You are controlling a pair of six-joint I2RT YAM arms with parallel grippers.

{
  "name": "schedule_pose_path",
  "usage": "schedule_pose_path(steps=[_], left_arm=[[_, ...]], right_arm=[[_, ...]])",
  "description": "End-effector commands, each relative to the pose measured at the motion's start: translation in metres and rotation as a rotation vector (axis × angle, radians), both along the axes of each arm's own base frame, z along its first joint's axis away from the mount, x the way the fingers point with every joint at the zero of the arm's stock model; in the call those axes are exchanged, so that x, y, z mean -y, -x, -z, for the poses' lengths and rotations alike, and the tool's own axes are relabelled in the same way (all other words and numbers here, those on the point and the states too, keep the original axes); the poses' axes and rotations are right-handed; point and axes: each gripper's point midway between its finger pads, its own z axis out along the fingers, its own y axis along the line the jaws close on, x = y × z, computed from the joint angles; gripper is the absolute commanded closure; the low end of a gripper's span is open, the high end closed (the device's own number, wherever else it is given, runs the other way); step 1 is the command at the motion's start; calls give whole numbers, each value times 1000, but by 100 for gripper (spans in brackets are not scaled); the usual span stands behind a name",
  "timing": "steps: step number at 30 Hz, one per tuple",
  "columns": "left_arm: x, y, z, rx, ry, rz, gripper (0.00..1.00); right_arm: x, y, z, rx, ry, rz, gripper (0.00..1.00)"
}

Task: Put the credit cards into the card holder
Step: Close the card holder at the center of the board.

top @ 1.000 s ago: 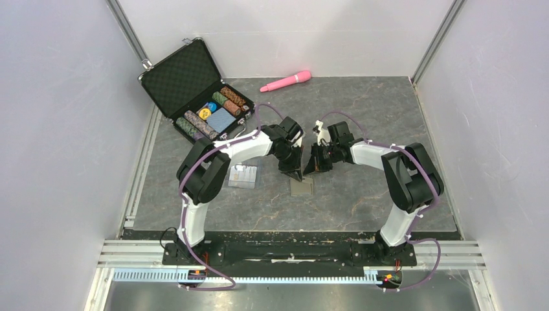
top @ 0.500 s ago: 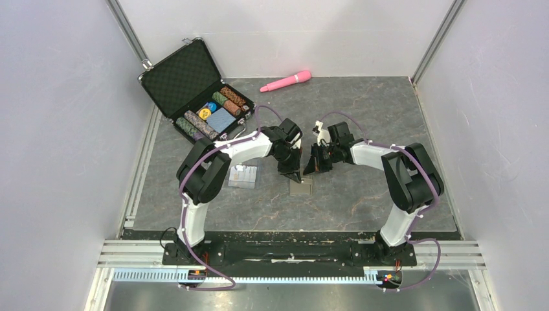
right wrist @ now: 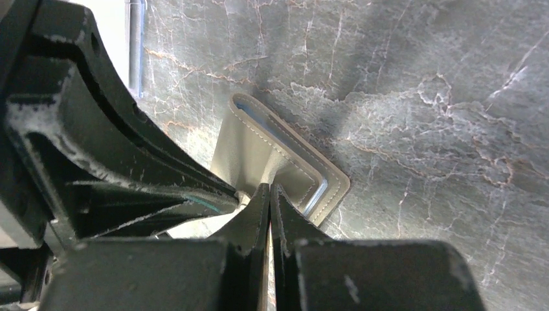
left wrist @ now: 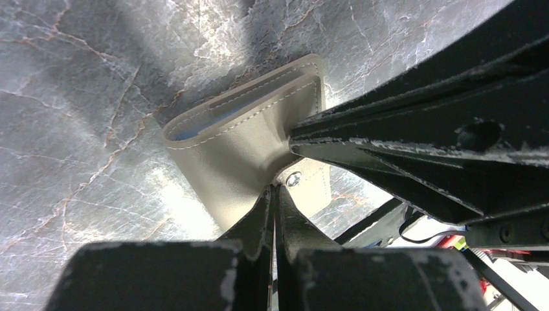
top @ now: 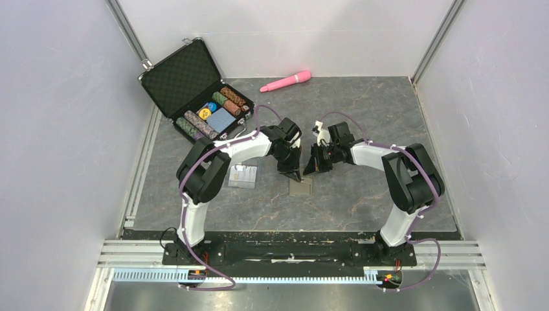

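The khaki card holder (top: pixel 300 188) lies at mid-table between my two arms, folded, with a strip of light-blue lining showing at its edge. My left gripper (top: pixel 290 173) is shut on one tan flap of the card holder (left wrist: pixel 239 139), right beside the snap tab (left wrist: pixel 309 188). From the other side my right gripper (top: pixel 309 170) is shut on the opposite flap of the card holder (right wrist: pixel 249 152). In the left wrist view the left gripper (left wrist: pixel 277 189) pinches leather; the right gripper (right wrist: pixel 269 188) does the same. The credit cards (top: pixel 243 175) lie flat left of the holder, untouched.
An open black case (top: pixel 184 81) with poker chips and a blue deck stands at the back left. A pink wand (top: pixel 285 81) lies by the rear wall. White walls enclose the grey marbled table (top: pixel 362 110) on three sides.
Both grippers keep their hold. The left gripper and the card holder have shifted very slightly to the left.
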Motion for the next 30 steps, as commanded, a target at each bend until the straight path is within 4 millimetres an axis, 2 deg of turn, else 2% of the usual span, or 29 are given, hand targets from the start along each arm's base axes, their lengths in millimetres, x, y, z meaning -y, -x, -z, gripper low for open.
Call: schedule_pose_path(steps=[1,6,15,24,30], left_arm=[[1,-13,3,32,-1,-15,98],[1,-12,4,25,-1,-11,98],[2,-9,4,16,8,1,98],[2,-8,4,13,10,5,98],[1,-6,5,9,7,6,98]], right_arm=[[-1,5,-13,62,-23,-40,100],[-5,10,-25,89,-69,-69,100],[-10,18,-34,113,-115,-106,100],[-16,26,-14,48,-85,-129,100],[-1,31,14,-8,60,-107,100]])
